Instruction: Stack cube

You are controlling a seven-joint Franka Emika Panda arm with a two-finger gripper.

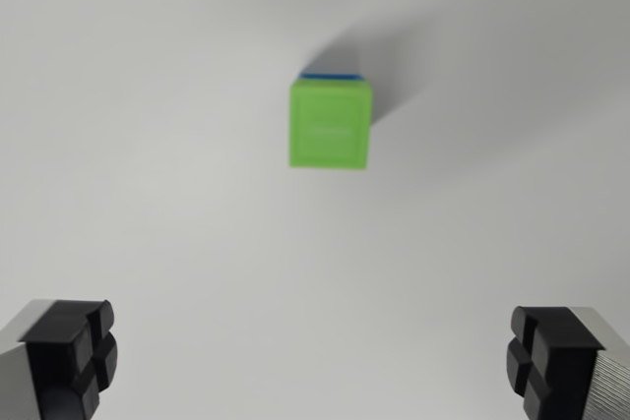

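**Desk:** Green cube [331,124] sits on a white surface [148,145], seen from the wrist camera looking down. Where does it lie against the gripper [315,361]?

**Photographer:** Ahead of the fingers, well apart from both of them, and roughly on the line that runs midway between them, a touch toward the finger on the wrist view's right. Nothing touches it.

**Desk:** And the fingers themselves?

**Photographer:** Spread wide. One black pad [74,356] shows in the lower corner on the wrist view's left, the other in the lower corner on the wrist view's right, each on a grey metal body. Only bare white surface lies between them, and they hold nothing.

**Desk:** Is the green cube alone?

**Photographer:** A thin blue edge [331,76] shows along its far side, the side away from the fingers. It reads as a blue cube directly beneath the green one, with the green top covering nearly all of it. The two look squarely aligned, though the picture is slightly soft.

**Desk:** Anything else in frame?

**Photographer:** A faint shadow falls from the cubes, away from the fingers and toward the wrist view's right.
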